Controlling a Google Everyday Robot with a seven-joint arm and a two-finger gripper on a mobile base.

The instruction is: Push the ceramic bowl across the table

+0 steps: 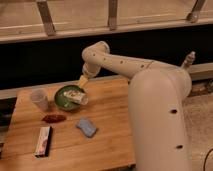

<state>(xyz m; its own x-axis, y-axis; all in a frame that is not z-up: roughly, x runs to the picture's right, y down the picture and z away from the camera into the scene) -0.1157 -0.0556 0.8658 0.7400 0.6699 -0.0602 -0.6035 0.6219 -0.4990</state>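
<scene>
The green ceramic bowl (65, 98) sits on the far left part of the wooden table (107, 135), with a pale whitish-tan item (76, 96) inside it. My gripper (82, 81) hangs from the white arm just above the bowl's far right rim, right over the pale item. The arm reaches in from the right and bends down at the elbow (95, 52).
A clear plastic cup (39, 99) stands left of the bowl. A dark red item (54, 118) lies in front of the bowl. A blue-grey sponge (86, 127) lies mid-table. A boxed bar (43, 141) lies front left. My white body (160, 120) fills the right.
</scene>
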